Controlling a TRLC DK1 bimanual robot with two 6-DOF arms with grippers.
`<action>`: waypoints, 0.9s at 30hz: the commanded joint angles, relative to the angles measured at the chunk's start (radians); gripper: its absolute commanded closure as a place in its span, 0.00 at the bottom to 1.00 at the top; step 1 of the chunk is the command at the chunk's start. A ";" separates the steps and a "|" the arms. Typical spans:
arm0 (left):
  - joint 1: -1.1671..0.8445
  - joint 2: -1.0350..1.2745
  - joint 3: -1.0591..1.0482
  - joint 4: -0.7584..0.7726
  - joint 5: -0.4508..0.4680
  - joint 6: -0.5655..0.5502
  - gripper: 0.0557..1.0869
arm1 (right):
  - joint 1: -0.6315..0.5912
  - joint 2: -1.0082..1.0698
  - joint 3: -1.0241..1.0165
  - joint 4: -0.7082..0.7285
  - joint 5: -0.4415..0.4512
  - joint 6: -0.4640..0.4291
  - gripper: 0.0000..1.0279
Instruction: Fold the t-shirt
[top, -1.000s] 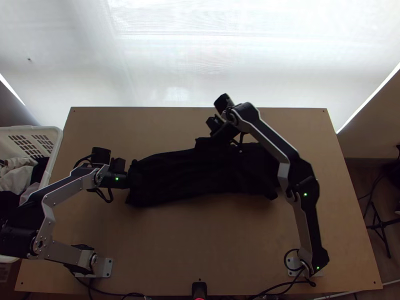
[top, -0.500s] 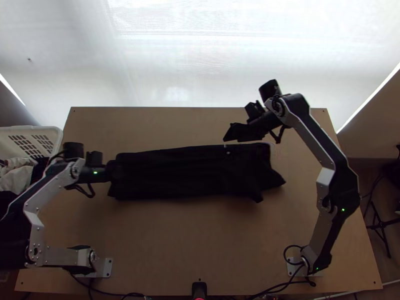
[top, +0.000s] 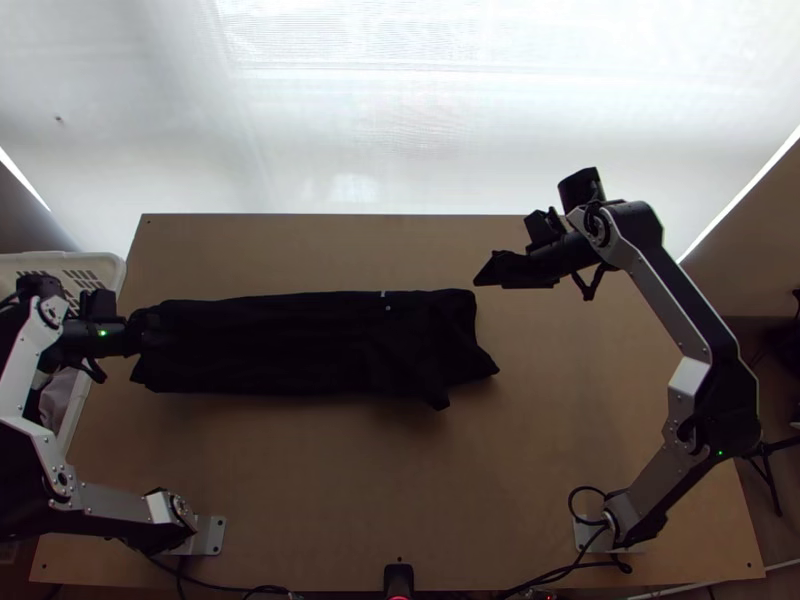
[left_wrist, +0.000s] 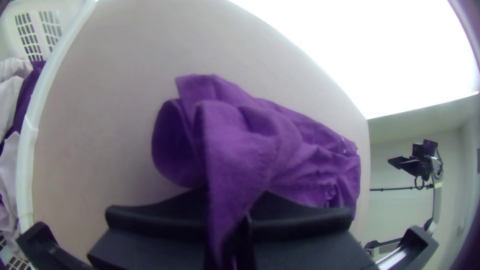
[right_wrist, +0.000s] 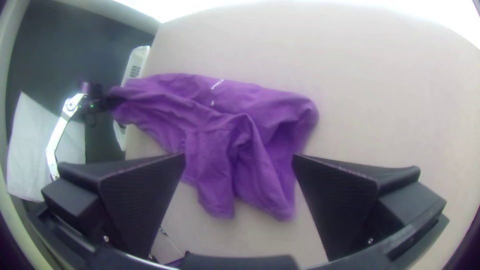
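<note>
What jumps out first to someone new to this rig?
The t-shirt, lying in a long, rumpled strip from the middle of the table toward the basket, its basket-side end pinched in the left gripper. Next, the right gripper, fingers spread wide and empty, past the shirt's other end. Then the bright white backdrop beyond the table's far edge.

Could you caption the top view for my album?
The left pincer grips one end of the dark t-shirt; the right pincer hangs apart.
</note>
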 joint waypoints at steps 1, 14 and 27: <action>-0.181 -0.063 0.159 -0.169 -0.008 -0.081 0.97 | -0.020 -0.045 -0.051 0.015 0.000 0.002 0.04; -0.777 0.014 0.351 -0.053 -0.028 -0.462 0.97 | -0.056 -0.100 -0.134 0.058 -0.002 0.012 0.04; -1.057 0.278 0.497 0.111 -0.062 -0.685 0.97 | -0.103 -0.156 -0.252 0.113 -0.008 0.026 0.04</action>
